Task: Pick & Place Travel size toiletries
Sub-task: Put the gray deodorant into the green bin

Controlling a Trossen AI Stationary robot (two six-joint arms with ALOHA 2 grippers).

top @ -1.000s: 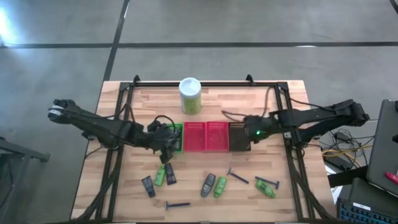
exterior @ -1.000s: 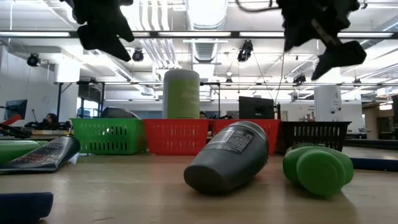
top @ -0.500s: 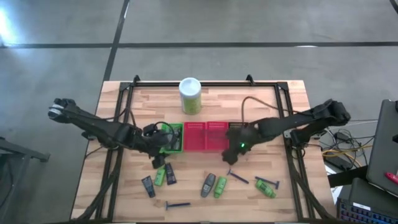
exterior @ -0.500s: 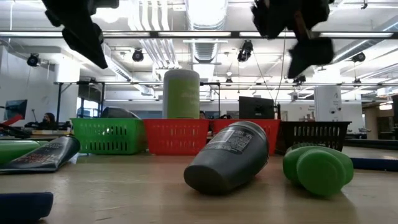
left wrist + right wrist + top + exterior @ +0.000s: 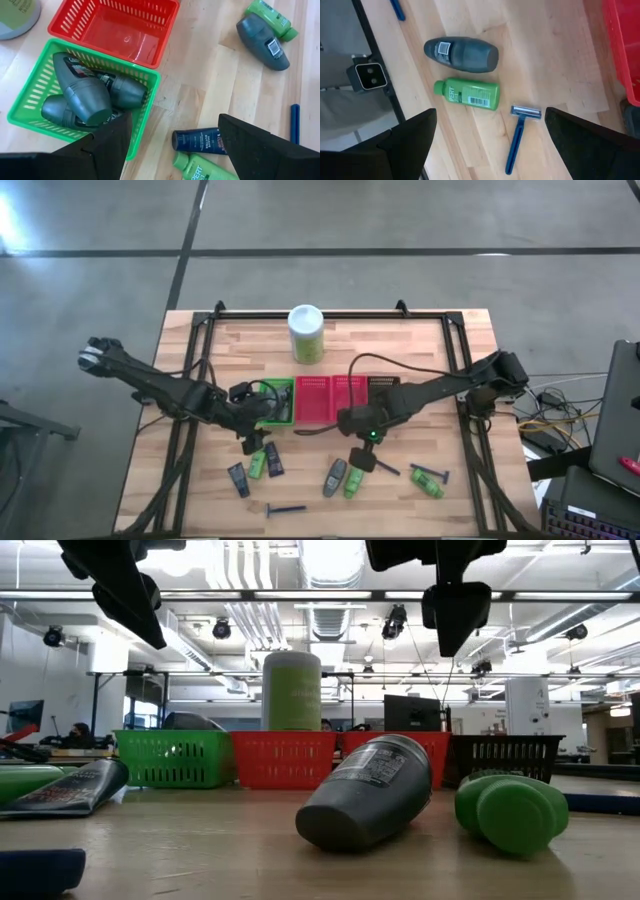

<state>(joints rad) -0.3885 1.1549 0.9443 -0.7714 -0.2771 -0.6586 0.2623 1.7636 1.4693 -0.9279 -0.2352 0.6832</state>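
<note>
My right gripper hangs above the tabletop with its fingers spread wide and nothing between them, and what matters for the coming move lies straight ahead of them: a blue razor, a bright green bottle and a grey roll-on tube, set side by side on the bare wood. The razor is the closest of the three and sits nearest the line between my fingertips, toward the finger on the red basket side; its long axis runs almost straight away from me, head at the far end, so my fingers already stand to either side of the handle. The green bottle and the grey tube lie just beyond it, both with their long axes crosswise, parallel to my finger gap, so I judge either would call for a wrist turn before a pinch. My left gripper is also spread and empty, hovering over the near edge of the green basket, which holds grey tubes; just past its fingertips lie a small dark blue tube and another green bottle. For the razor, my right arm is clearly the nearer.
</note>
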